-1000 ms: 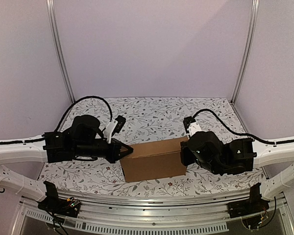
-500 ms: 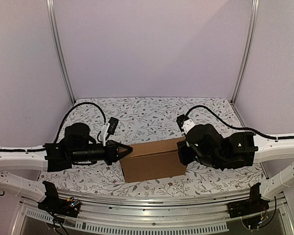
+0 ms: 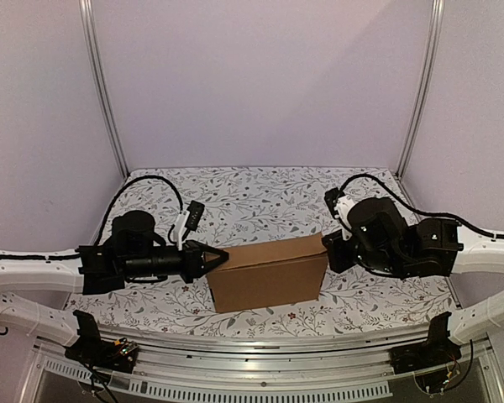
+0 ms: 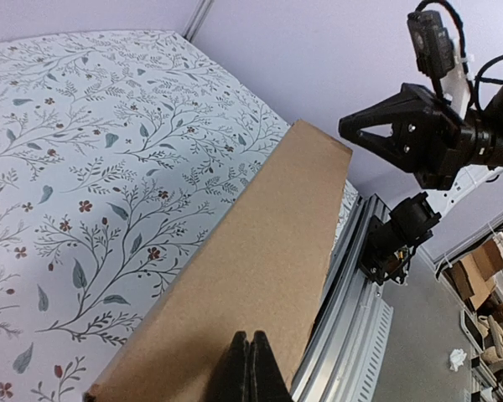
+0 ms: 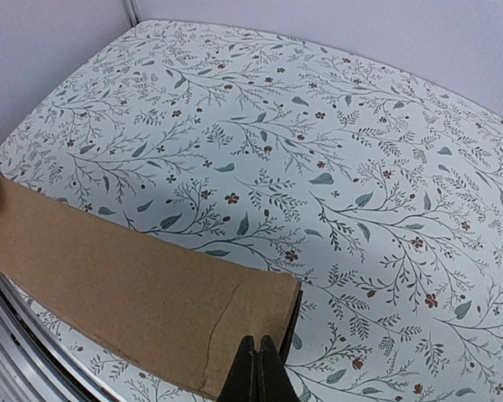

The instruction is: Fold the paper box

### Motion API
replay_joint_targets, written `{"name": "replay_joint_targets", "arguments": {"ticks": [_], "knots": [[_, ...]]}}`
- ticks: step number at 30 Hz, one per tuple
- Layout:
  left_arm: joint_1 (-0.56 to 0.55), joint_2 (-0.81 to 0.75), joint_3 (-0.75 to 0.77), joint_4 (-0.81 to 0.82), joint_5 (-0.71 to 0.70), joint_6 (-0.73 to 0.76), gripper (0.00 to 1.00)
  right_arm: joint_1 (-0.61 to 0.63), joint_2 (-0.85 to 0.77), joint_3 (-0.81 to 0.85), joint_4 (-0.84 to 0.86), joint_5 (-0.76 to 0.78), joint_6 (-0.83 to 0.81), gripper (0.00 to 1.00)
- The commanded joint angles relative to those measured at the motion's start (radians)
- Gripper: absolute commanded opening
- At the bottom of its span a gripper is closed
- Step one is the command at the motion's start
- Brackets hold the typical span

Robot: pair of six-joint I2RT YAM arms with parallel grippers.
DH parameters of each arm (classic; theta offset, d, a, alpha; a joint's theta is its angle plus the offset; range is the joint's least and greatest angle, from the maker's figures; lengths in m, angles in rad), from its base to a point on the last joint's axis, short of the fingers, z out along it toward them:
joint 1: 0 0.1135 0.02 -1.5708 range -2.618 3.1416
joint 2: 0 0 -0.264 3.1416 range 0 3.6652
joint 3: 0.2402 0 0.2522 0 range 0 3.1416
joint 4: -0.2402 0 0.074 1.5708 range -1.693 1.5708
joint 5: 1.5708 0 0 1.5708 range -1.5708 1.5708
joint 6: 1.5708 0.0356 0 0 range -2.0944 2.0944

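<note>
The paper box [image 3: 267, 273] is a closed brown cardboard block lying lengthwise near the table's front edge. My left gripper [image 3: 225, 257] is shut, its tips at the box's upper left corner. In the left wrist view the shut tips [image 4: 251, 337] sit over the box's long top face [image 4: 260, 251], and the right gripper [image 4: 344, 127] hangs past the far end. My right gripper [image 3: 326, 243] is shut at the box's upper right corner. Its tips [image 5: 257, 342] lie over the right end of the box [image 5: 126, 276], where a crease runs across the cardboard. Neither gripper holds anything.
The floral tablecloth [image 3: 260, 197] covers the table behind the box. An aluminium rail [image 3: 252, 344] runs along the near edge, close to the box's front. Pale walls and two metal posts [image 3: 101, 84] enclose the back and sides. Black cables [image 3: 147, 178] arc over both arms.
My right arm has swung to the right, its gripper tips pulling back toward the box's right end. The left arm settled slightly lower and leftward early on. The box stays in place.
</note>
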Motion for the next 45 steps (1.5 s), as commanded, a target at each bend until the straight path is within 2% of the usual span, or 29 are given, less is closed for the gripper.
{"name": "replay_joint_targets", "arguments": {"ticks": [1,7,16,20,25,29,33,38,45], "knots": [[0.011,0.039,-0.032,-0.142,-0.001,-0.004,0.0,-0.002,0.023,-0.133,0.015,-0.096,0.099,0.0],[0.011,0.045,-0.015,-0.17,-0.003,0.005,0.0,-0.004,0.006,-0.186,0.012,-0.087,0.16,0.0],[0.01,0.051,0.0,-0.182,-0.003,0.009,0.0,-0.003,-0.012,0.052,-0.059,-0.004,-0.001,0.0],[0.011,0.048,0.0,-0.181,-0.002,0.007,0.0,-0.007,0.0,0.091,-0.062,0.029,-0.056,0.0],[0.011,0.049,0.0,-0.178,-0.003,0.01,0.0,-0.019,0.041,0.002,-0.03,0.025,-0.024,0.0],[0.011,0.054,-0.003,-0.172,0.0,0.009,0.0,-0.02,0.098,-0.129,0.06,-0.038,0.077,0.0],[0.01,0.054,-0.006,-0.172,0.003,0.009,0.0,-0.02,0.1,-0.167,0.076,-0.071,0.135,0.0],[0.011,0.057,-0.007,-0.176,0.001,0.013,0.0,-0.02,0.027,-0.07,0.006,-0.001,0.076,0.0],[0.011,0.051,-0.008,-0.175,-0.001,0.01,0.0,-0.022,0.05,0.091,-0.02,0.068,-0.066,0.0]]}}
